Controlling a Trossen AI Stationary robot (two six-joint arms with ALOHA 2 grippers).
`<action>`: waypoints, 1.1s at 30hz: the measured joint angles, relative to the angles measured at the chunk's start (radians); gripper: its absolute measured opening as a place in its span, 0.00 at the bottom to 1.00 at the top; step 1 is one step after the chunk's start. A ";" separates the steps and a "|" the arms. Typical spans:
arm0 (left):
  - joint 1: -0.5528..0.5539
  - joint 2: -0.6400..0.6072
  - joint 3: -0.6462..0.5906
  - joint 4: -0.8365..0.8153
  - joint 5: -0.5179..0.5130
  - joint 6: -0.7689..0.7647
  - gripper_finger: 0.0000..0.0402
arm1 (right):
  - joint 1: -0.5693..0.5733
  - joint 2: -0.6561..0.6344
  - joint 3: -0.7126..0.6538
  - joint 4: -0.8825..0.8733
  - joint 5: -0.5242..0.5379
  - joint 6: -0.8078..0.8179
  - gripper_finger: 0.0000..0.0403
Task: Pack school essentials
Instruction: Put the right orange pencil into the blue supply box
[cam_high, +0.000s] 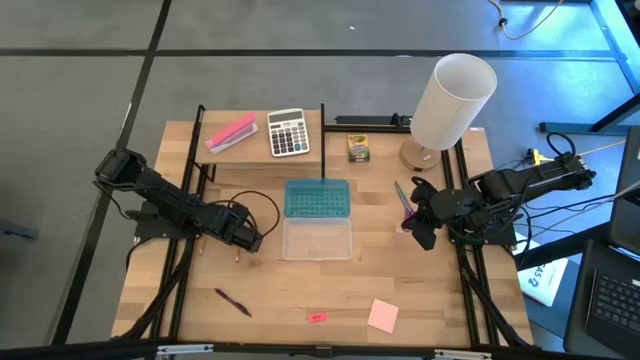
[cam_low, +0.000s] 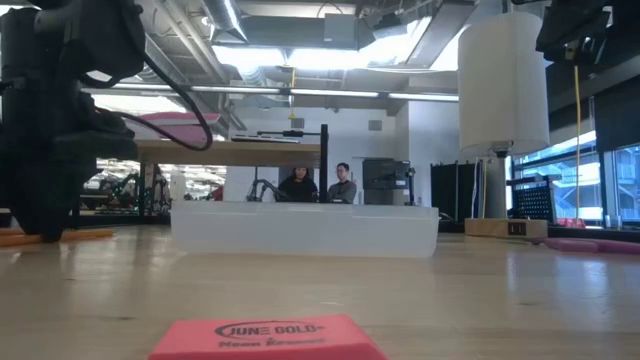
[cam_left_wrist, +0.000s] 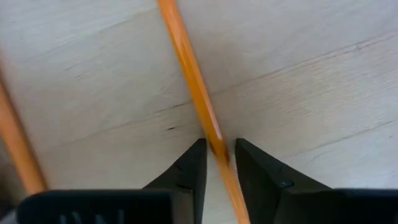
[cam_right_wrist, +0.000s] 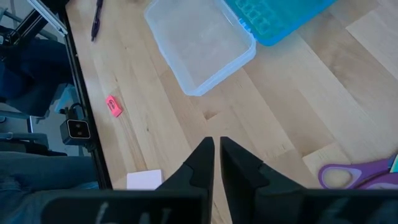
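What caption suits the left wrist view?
Left gripper closing around an orange pencil lying on the wooden table; a second pencil lies beside.

Pink eraser before clear box (cam_high: 317, 239)

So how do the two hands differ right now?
The left hand is down at the table with an orange pencil between its fingers; the right hand has nothing between its fingers.
The left hand's fingers stand slightly apart around the pencil; the right hand's are shut together.
The left hand sits left of the clear box; the right hand hovers on the box's right, beside the scissors.
Both have dark fingers.
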 joint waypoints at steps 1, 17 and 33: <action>0.000 0.000 0.000 0.000 0.000 0.000 0.16 | 0.000 0.000 0.000 0.000 0.000 0.000 0.07; 0.000 -0.004 0.000 -0.001 0.003 0.000 0.03 | 0.000 0.000 0.000 0.000 0.000 0.000 0.07; 0.000 -0.045 0.024 -0.009 0.023 0.068 0.03 | 0.000 0.000 0.000 0.000 0.000 -0.023 0.07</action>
